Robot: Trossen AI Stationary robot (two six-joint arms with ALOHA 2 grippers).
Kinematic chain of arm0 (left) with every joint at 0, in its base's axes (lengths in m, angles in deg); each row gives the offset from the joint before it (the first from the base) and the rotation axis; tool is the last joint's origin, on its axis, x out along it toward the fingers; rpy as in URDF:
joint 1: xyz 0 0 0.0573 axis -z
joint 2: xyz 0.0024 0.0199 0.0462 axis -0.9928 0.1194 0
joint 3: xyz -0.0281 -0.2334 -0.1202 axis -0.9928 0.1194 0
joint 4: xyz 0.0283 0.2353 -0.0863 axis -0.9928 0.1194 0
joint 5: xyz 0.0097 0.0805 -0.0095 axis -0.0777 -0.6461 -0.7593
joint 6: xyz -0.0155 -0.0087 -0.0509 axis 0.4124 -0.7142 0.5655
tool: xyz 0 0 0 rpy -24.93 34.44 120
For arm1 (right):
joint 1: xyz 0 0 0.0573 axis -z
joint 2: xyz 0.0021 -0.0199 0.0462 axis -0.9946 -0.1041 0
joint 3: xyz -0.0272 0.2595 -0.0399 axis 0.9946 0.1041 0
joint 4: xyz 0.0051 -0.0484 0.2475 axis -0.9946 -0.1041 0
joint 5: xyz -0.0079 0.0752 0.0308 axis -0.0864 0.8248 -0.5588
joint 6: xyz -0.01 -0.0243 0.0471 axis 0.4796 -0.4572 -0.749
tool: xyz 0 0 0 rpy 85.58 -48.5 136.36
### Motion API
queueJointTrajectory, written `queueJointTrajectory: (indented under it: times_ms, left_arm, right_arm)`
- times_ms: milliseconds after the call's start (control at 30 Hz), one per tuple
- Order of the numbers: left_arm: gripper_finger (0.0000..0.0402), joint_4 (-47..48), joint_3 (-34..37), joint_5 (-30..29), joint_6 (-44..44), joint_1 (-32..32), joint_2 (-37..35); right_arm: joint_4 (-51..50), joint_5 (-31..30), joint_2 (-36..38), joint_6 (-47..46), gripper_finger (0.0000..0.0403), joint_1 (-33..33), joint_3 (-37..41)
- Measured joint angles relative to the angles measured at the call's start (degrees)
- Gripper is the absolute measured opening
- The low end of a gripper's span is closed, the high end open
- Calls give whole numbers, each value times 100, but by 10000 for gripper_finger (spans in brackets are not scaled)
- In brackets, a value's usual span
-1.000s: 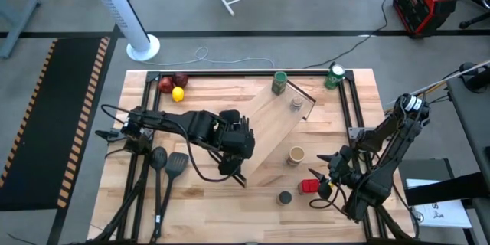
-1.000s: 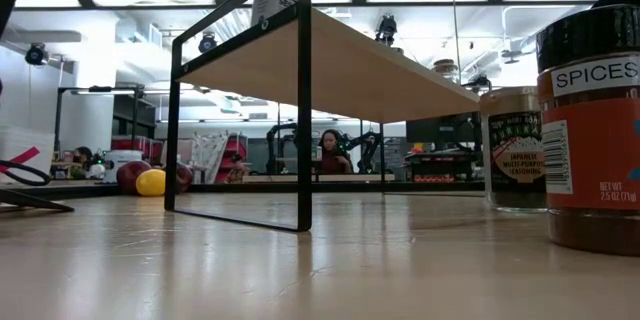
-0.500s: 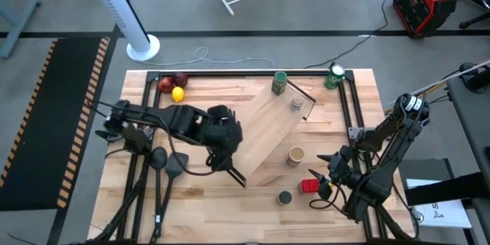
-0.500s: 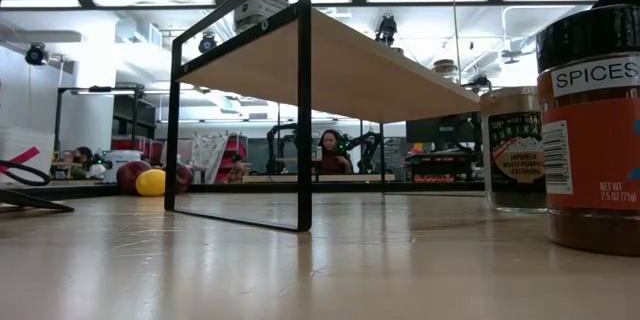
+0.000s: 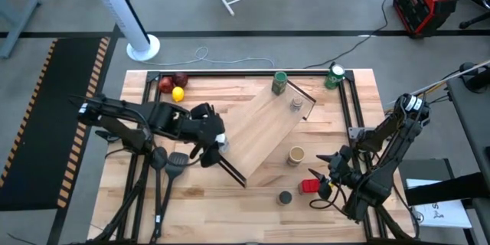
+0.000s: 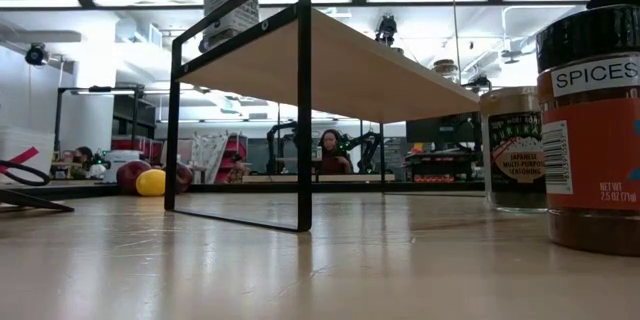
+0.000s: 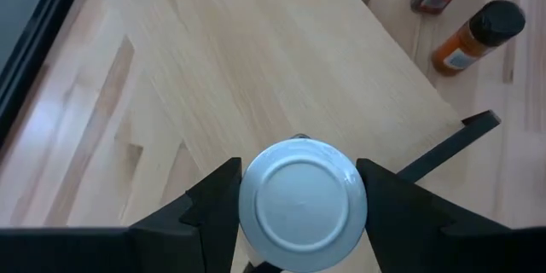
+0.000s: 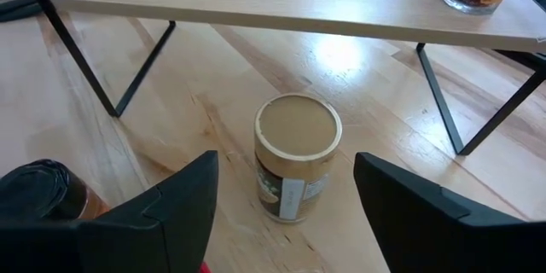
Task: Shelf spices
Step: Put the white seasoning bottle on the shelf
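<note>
The shelf [image 5: 264, 132] stands slantwise near the middle of the surface [image 5: 199, 199], and everything here is placed from it. The left pincer [image 5: 217, 144] sits at the shelf's left end, just by the black end bar, its fingers [image 7: 209, 200] closed tight against both sides of a white-topped jar [image 7: 303, 202] (the round lid fills the gap between them in the left wrist view). In the low view that jar [image 6: 229, 0] shows above the shelf's near corner. On the shelf's far end stand a green-topped jar [image 5: 279, 83] and a small silvery-topped jar [image 5: 295, 104]. Off the shelf, just beside its right edge, a tan-topped jar [image 5: 295, 155] stands upright on the surface; nearer the front lie a red-topped jar [image 5: 308, 186] and a black-topped jar [image 5: 285, 197]. The right pincer [image 5: 328, 174] waits to the right of the shelf, spread wide and holding nothing, with the tan-topped jar ahead of its fingers [image 8: 183, 200].
</note>
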Motion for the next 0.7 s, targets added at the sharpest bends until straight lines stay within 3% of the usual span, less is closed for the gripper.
queueJointTrajectory:
  times_ms: [267, 700]
  left_arm:
    - [191, -50, 36, 10, -39, -45, -13]
    - [192, -107, 38, 320, -825, -186, 48]
  right_arm:
    - [27, -3, 3, 0, 255, 0, 0]
    - [60, -4, 3, 49, 254, 0, 0]
